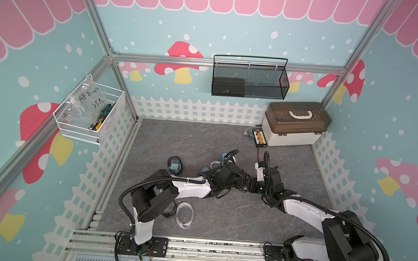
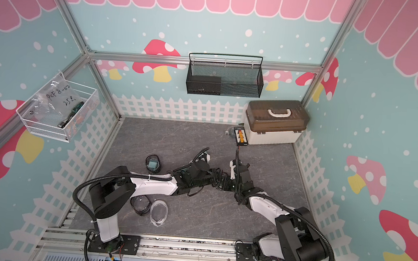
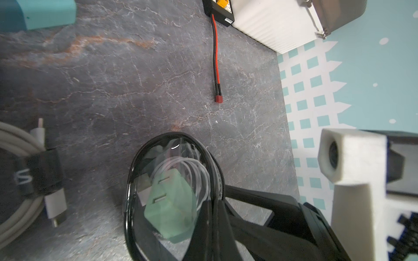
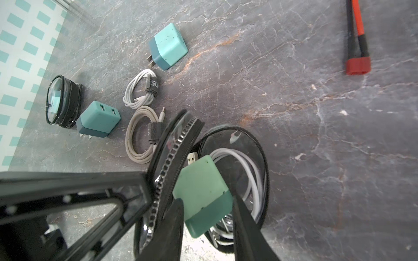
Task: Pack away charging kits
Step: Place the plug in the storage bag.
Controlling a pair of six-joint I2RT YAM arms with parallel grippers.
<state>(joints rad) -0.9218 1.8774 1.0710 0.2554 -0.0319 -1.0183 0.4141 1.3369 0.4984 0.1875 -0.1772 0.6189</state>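
The grey surface [image 1: 176, 138] carries everything, and the two arms meet over the open pouch [image 4: 226, 142], which lies out in the middle, well apart from the beige box [image 1: 291, 135]. The left end effector [image 3: 216, 203] is pinched together on the pouch's black zip rim, apparently to prop the lid flap [image 4: 178, 135] up and steady the mouth. The right end effector [image 4: 207, 200] is clamped on the mint-green charger [image 4: 201, 180], one finger on each side, and holds it inside the pouch mouth on top of a coiled white cable [image 4: 251, 171], so this kit looks nearly loaded. Just beside the pouch lie two loose cables [image 4: 140, 135] and, further from it, two teal chargers [image 4: 98, 122]. These are probably spread apart so each can be picked singly. Beyond them stands a zipped pouch [image 4: 63, 101] with a charger inside. The left arm [image 1: 190, 185] stretches low from its base, its forearm near level and its wrist bent toward the pouch. The right arm [image 1: 306, 210] folds at a raised elbow, its forearm running inward and its wrist tipped down over the pouch.
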